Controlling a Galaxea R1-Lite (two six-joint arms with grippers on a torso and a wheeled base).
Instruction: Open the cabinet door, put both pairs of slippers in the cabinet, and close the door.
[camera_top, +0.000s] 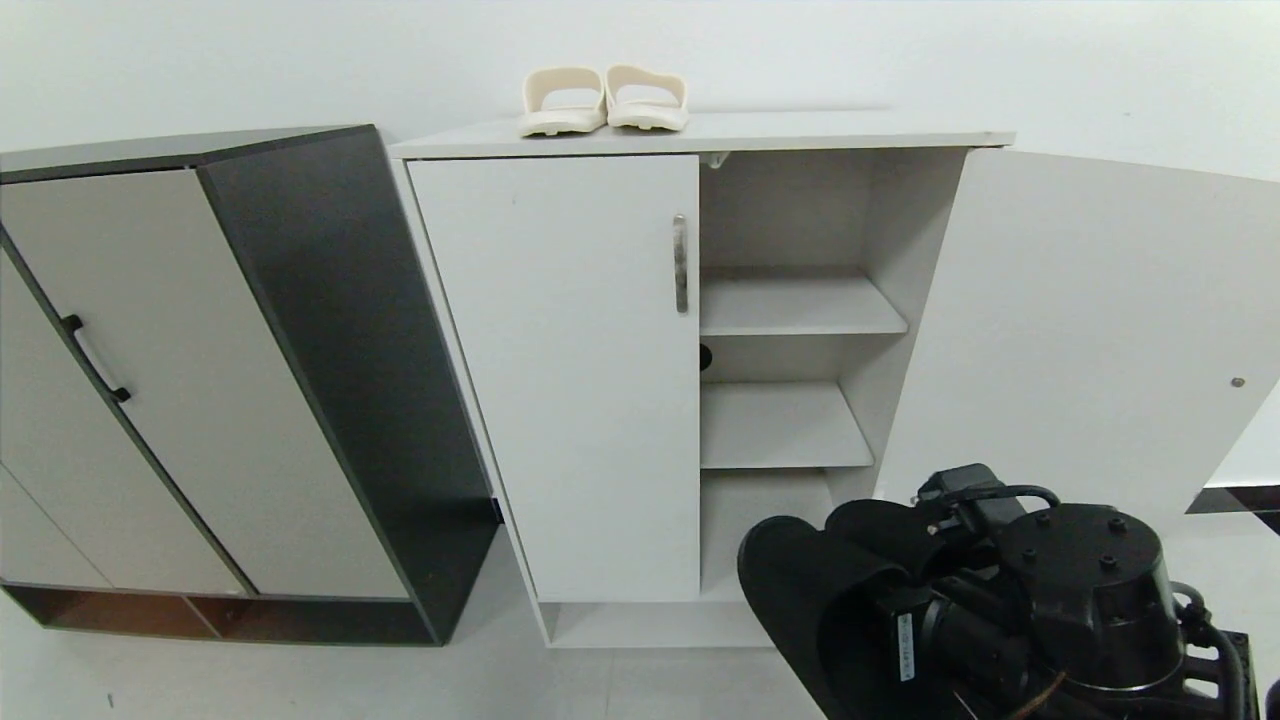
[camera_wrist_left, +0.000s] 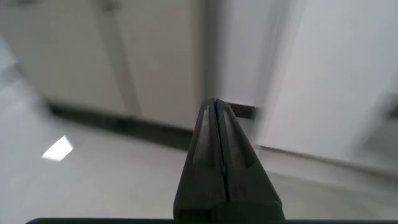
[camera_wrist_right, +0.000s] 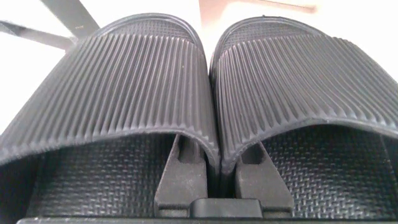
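A pair of cream slippers (camera_top: 604, 100) sits on top of the white cabinet (camera_top: 850, 128). Its right door (camera_top: 1080, 330) is swung wide open and its left door (camera_top: 570, 380) is closed. In the head view, a pair of black slippers (camera_top: 815, 590) hangs low in front of the open side, held by my right arm. The right wrist view shows my right gripper (camera_wrist_right: 219, 163) shut on the black slippers (camera_wrist_right: 149, 87), its fingers (camera_wrist_right: 180, 177) under the two straps, pinching the inner sides together. My left gripper (camera_wrist_left: 216, 109) is shut on nothing, low over the floor near the cabinet bases.
Two bare shelves (camera_top: 795, 305) (camera_top: 775, 425) and a bottom compartment show inside the open half. The closed door has a metal handle (camera_top: 680, 263). A dark grey cabinet (camera_top: 340, 350) with a black handle (camera_top: 95, 358) stands close on the left. Pale floor lies in front.
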